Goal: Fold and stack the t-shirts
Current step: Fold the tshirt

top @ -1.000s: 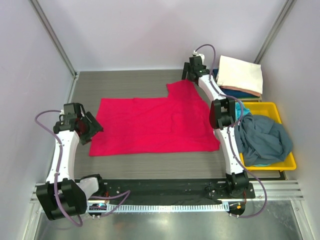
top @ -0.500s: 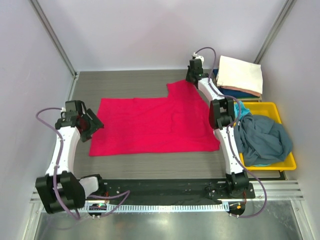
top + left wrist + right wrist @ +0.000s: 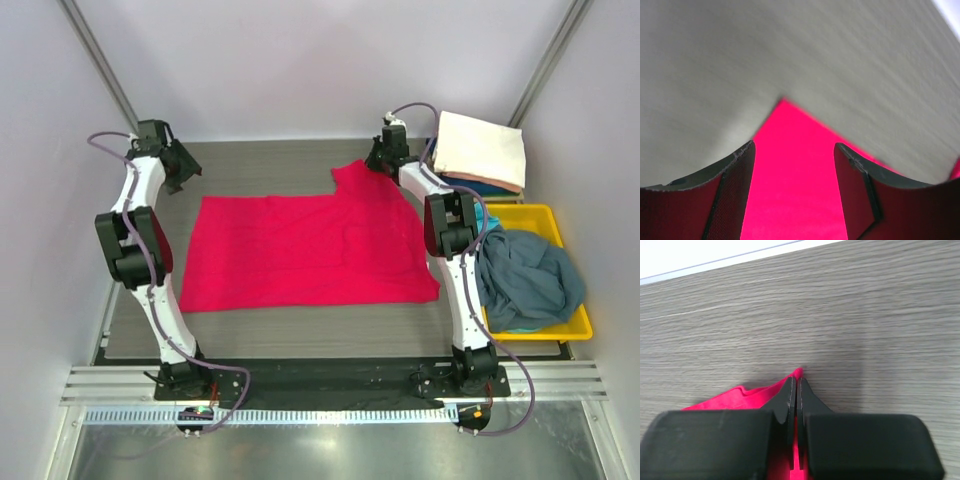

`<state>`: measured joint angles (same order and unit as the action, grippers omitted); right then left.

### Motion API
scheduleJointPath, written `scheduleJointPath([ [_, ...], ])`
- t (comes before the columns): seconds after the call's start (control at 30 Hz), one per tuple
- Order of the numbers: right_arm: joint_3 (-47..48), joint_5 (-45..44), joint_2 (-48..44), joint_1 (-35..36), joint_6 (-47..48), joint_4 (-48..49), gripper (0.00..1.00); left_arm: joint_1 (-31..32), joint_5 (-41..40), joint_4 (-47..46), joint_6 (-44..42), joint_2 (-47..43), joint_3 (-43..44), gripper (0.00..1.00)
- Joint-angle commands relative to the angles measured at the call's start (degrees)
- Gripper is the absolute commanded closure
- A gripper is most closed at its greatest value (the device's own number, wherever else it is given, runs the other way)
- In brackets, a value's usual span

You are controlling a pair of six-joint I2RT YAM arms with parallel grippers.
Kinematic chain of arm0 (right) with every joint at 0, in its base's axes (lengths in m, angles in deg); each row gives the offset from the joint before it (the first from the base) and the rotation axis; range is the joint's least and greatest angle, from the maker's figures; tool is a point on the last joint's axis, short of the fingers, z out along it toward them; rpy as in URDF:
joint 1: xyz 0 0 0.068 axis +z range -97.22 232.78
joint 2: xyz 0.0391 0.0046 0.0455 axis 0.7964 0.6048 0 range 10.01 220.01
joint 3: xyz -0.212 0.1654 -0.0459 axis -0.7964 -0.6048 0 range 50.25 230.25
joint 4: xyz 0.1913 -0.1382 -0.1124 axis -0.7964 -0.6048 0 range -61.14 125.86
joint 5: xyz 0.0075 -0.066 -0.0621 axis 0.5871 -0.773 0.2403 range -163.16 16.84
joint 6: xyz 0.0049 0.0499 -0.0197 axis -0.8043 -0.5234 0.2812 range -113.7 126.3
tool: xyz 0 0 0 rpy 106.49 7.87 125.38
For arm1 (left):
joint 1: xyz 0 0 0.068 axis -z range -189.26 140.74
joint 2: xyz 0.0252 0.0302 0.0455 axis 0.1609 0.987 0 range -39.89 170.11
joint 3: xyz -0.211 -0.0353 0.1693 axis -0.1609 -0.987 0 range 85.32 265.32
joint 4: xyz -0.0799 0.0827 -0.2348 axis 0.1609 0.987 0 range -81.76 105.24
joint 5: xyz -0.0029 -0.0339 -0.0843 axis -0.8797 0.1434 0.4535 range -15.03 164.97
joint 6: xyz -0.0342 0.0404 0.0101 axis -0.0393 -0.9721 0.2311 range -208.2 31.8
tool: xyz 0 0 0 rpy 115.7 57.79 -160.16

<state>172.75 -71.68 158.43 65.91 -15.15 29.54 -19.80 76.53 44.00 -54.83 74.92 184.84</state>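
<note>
A crimson-pink t-shirt (image 3: 300,250) lies spread flat on the grey table. My right gripper (image 3: 378,160) is at its far right corner, shut on the tip of the cloth (image 3: 740,397), which pokes out past the closed fingertips of this gripper (image 3: 796,380). My left gripper (image 3: 185,172) hovers at the far left corner, open; in its wrist view the pink corner (image 3: 795,190) shows between the spread fingers of the gripper (image 3: 793,145), untouched. A slate blue-grey t-shirt (image 3: 525,275) lies crumpled in the tray. A folded cream-white t-shirt (image 3: 482,148) rests on a navy one (image 3: 480,187).
The yellow tray (image 3: 520,210) stands at the right edge, beside the right arm. The folded stack sits in the far right corner. Metal frame posts and white walls close in the table on the left, right and back.
The left arm swung from the shirt's near left side up to its far left corner. The right gripper closed on the far right corner.
</note>
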Motion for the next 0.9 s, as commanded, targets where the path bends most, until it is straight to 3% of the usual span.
scheduleJointPath([
  [0.0, -2.3, 3.7, -1.4, 1.1, -0.8, -3.3, 0.99, -0.4, 1.9, -0.4, -2.8, 7.6, 7.9, 0.35],
  [0.27, -2.3, 5.7, -0.9, 1.1, -1.8, -3.1, 0.99, -0.4, 4.7, 0.4, -4.5, 18.1, 14.8, 0.37],
  [0.87, -2.3, 7.2, 0.0, 0.3, -2.6, -3.2, 0.99, 3.2, -2.3, 2.3, -5.9, 17.4, 10.2, 0.47],
])
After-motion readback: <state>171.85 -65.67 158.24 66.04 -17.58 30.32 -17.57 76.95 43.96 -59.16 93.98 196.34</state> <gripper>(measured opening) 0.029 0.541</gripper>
